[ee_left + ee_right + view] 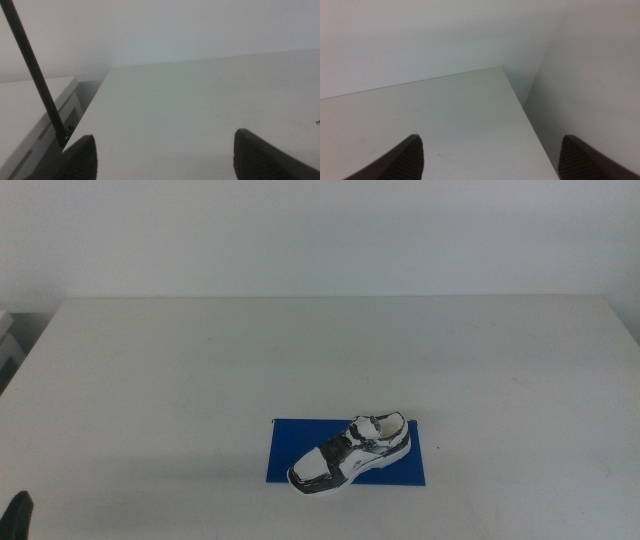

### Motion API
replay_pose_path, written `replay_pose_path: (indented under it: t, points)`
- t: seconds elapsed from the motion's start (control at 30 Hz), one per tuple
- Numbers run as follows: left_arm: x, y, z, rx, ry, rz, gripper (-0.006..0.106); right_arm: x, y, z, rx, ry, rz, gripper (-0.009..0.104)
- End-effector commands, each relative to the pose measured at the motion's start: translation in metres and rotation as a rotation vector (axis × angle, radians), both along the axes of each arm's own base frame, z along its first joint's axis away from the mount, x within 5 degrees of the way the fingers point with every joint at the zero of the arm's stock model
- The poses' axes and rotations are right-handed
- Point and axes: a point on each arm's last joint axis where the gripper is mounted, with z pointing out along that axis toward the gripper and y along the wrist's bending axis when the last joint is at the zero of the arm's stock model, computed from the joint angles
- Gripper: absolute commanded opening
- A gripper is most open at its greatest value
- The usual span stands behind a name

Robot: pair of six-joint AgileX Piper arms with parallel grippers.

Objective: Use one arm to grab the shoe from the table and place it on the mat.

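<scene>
The black-and-white shoe [351, 452] lies on the deep-blue mat [410, 470] near the front middle of the white table [300, 350], toe toward the front left, slightly over the mat's front edge. My left gripper [165, 155] waits at the front left; only a dark tip shows in the middle view [18, 513]. Its jaws stand wide apart and empty over bare table. My right gripper [492, 157] is out of the middle view; its jaws stand wide apart and empty high above the table. Neither wrist view shows the shoe.
A white side cabinet [30, 110] stands beyond the table's left edge, with a thin dark rod [35, 75] in front of it. A white wall [590, 75] rises beside the table's right edge [520, 107].
</scene>
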Motion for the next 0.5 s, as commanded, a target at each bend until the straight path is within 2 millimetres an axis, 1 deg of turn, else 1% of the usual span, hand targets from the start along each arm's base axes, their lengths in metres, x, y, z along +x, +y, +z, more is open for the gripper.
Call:
replay_pose_path:
  t: [0.0,0.1,0.23,0.33,0.47]
  points:
    - [-0.001,-0.001,0.008,-0.008,-0.101,-0.015,0.093,-0.027,-0.027,0.018,0.011,-0.144,0.038,0.079]
    - [-0.001,-0.001,0.008,-0.008,-0.101,-0.015,0.093,-0.057,-0.051,0.010,0.013,-0.241,0.081,0.079]
    - [-0.001,-0.001,0.008,-0.008,-0.101,-0.015,0.093,-0.090,-0.066,-0.008,0.001,-0.377,0.131,0.079]
    - [-0.001,-0.001,0.008,-0.008,-0.101,-0.015,0.093,-0.106,-0.070,-0.031,-0.002,-0.439,0.138,0.079]
    - [-0.001,-0.001,0.008,-0.008,-0.101,-0.015,0.093,-0.117,-0.069,-0.077,0.027,-0.460,0.148,0.079]
